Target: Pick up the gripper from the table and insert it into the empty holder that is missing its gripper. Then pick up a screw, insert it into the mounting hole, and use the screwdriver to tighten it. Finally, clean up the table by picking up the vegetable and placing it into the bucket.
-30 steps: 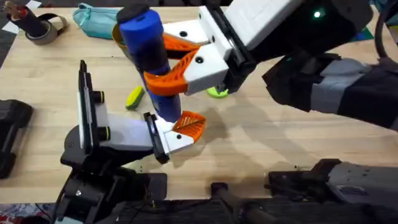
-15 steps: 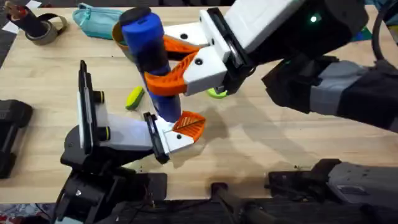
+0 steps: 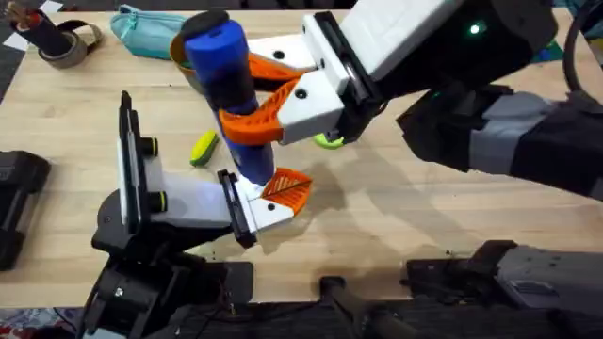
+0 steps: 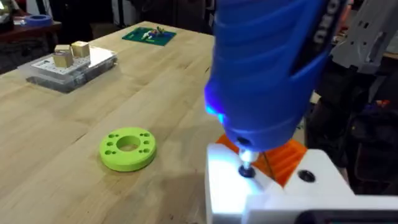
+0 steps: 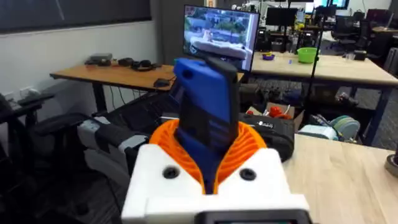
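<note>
We see an open-plan robotics lab or office workshop. The work happens on a pale wooden table (image 3: 424,217). Beyond it stand long wooden desks (image 5: 118,74) with cables and headphones, black office chairs (image 5: 43,130), and a large monitor (image 5: 221,34) lit with a picture. Far off, more desks carry screens and a green bowl (image 5: 306,55). On the table lie a small circuit board (image 4: 148,35) and a clear parts box (image 4: 68,62).

Green ring disc (image 4: 127,149), teal pouch (image 3: 151,30)

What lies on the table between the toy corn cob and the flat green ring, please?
In the overhead view, the screwdriver, clamped upright in the right gripper, stands between the vegetable and the green ring, tip down on the mounted gripper.
</note>
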